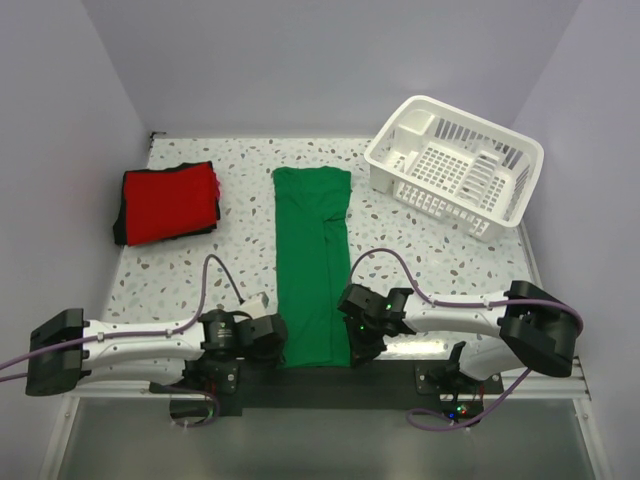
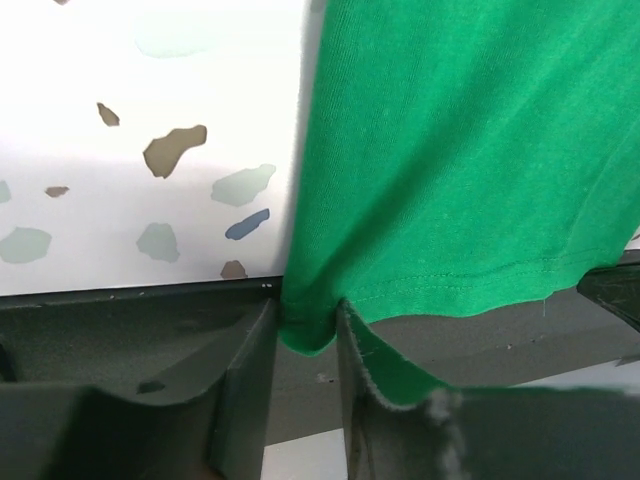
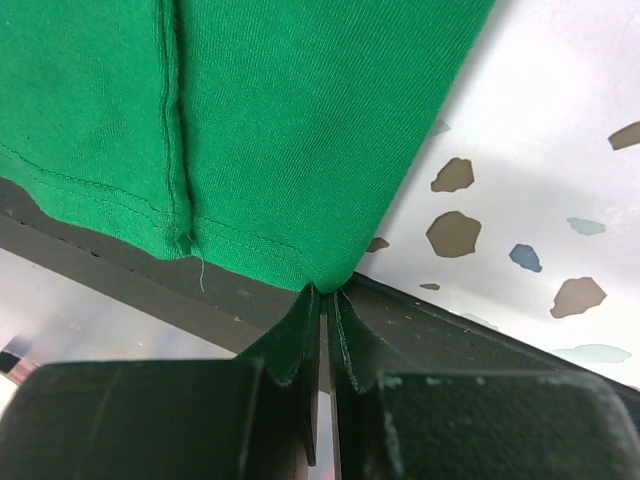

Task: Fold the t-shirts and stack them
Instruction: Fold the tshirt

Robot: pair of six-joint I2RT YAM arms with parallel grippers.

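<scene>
1. Down at the near edge of the counter [image 1: 200, 270], the green t-shirt [image 1: 312, 265] starts, its long strip running straight away from both arms.
2. Corners: left end effector [image 1: 280, 342] closing on near-left, right end effector [image 1: 352, 338] clamped on near-right.

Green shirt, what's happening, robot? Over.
Left gripper closing on green shirt, near left corner. Right gripper shut on near right corner. Shirt lies flat, a long strip. Nothing in the way.

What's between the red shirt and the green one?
Nothing: only bare speckled table separates red shirt from green shirt, in the top view.
</scene>
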